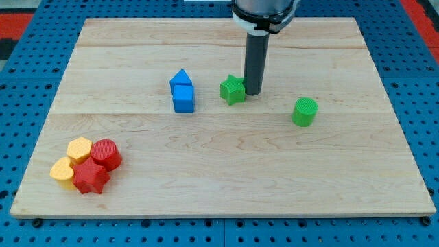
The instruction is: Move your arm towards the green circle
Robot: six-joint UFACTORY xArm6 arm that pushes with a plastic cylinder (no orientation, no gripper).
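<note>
The green circle (304, 112), a short green cylinder, stands on the wooden board (226, 171) right of the middle. My tip (252, 92) rests on the board just right of a green star block (232, 90), touching or nearly touching it. The green circle is to the right of my tip and slightly lower in the view, with a gap of bare board between them.
A blue triangle block (181, 78) and a blue cube (183, 99) sit together left of the green star. At the lower left, two yellow blocks (79, 149) (62, 171), a red cylinder (105, 154) and a red star block (90, 178) form a cluster.
</note>
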